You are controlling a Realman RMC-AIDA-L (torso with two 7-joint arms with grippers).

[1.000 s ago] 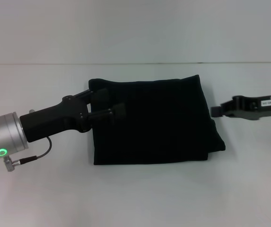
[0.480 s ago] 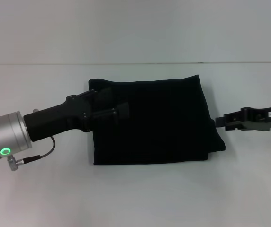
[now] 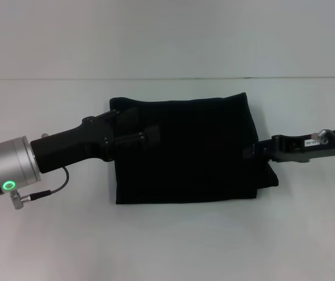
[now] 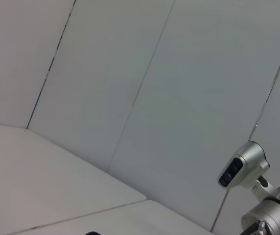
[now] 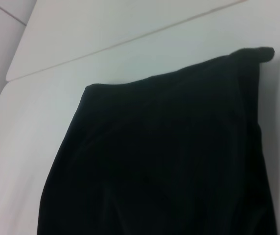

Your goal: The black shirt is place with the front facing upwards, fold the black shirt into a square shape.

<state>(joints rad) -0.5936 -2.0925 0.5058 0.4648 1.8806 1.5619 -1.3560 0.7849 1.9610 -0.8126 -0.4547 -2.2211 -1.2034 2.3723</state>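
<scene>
In the head view, the soft black cotton shirt (image 3: 191, 149) lies folded into a roughly square bundle in the middle of the white worktop (image 3: 167, 240), a little nearer the far edge than the near one. Its plain black side is up, and a smaller fold sticks out at its near right corner. The left gripper (image 3: 139, 130), black on a silver arm with a green ring light, reaches in from the worktop's left edge and lies over the left part of the bundle; its jaws stand apart, one finger (image 3: 150, 136) hovering well above the cloth and the other near the bundle's far left corner. The right gripper (image 3: 250, 151), also black on a silver arm, comes in from the right edge, and its tip touches the right border of the bundle; black against black, so I cannot tell whether its jaws are open or closed.

The left wrist view shows only pale wall panels, a strip of the worktop, and part of the other arm's silver housing (image 4: 245, 165) with a blue light.

The right wrist view shows the shirt (image 5: 164, 156) filling most of the picture, flat on the worktop (image 5: 42, 98), one corner curled up slightly.
</scene>
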